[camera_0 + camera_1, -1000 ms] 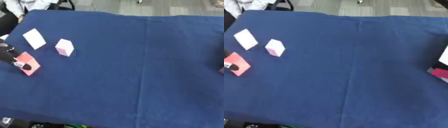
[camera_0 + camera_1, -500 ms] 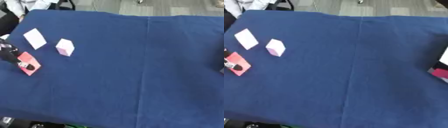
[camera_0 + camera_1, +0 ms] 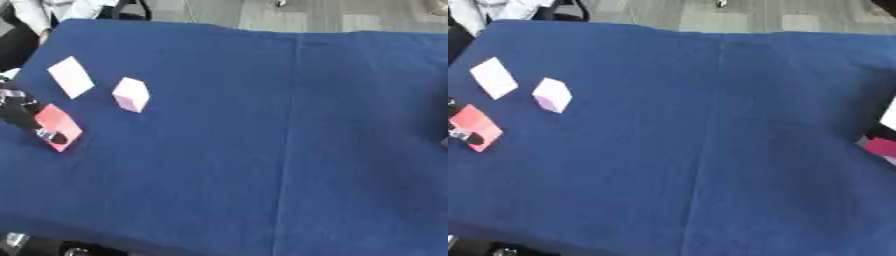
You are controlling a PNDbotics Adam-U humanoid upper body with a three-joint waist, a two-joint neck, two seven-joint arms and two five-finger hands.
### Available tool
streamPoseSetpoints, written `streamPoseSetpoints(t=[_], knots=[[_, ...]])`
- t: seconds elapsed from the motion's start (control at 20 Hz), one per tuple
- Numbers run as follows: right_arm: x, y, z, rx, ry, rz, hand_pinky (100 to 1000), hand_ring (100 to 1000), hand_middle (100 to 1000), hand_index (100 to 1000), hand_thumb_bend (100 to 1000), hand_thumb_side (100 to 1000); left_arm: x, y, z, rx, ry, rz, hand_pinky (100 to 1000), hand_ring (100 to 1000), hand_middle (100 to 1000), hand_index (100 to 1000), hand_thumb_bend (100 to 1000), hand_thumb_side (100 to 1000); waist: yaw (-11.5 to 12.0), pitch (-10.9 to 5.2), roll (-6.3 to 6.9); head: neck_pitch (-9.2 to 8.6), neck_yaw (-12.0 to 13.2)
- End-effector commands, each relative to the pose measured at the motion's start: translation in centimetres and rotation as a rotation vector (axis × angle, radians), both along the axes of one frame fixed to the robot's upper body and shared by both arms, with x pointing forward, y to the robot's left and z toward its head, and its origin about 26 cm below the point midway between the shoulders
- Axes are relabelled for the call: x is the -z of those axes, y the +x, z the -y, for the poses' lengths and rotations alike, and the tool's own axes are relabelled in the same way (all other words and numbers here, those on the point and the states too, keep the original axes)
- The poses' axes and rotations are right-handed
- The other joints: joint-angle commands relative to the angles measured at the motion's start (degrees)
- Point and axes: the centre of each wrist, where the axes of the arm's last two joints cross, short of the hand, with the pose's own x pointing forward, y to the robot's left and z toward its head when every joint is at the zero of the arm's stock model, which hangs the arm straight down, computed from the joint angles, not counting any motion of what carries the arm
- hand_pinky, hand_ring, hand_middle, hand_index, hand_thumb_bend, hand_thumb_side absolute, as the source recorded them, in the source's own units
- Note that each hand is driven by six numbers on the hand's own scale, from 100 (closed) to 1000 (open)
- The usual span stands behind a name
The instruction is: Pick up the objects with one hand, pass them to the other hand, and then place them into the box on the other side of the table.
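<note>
Three small things lie at the left side of the blue table (image 3: 289, 150). The red box-shaped object (image 3: 59, 126) is leftmost; the robot's left hand (image 3: 22, 112) reaches in over its left edge, with dark fingertips (image 3: 56, 138) on its near end, though whether the fingers curl round it cannot be told. Beyond the red object lies a white flat card (image 3: 71, 76), and to its right a pale pink box (image 3: 131, 94), standing apart. Far right of the red object, at the table's edge, a white and pink thing (image 3: 883, 137) shows partly.
</note>
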Motion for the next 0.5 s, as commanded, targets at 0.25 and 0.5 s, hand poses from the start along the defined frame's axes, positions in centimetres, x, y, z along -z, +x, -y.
streamPoseSetpoints(t=[0.25, 0.5], knots=[[-1.2, -0.19, 0.46, 0.009, -0.018, 0.032, 881, 829, 845, 887, 309, 397, -1.51, 0.0, -0.24, -0.036, 0.02, 0.015, 845, 840, 733, 683, 569, 330, 0.1, -1.02, 0.7, 0.33, 0.2], [-1.11, -0.2, 0.47, 0.008, -0.018, 0.029, 882, 830, 845, 887, 312, 396, -1.87, 0.06, 0.42, -0.045, 0.01, 0.06, 815, 791, 663, 607, 505, 282, 0.0, -1.19, 0.78, 0.33, 0.0]])
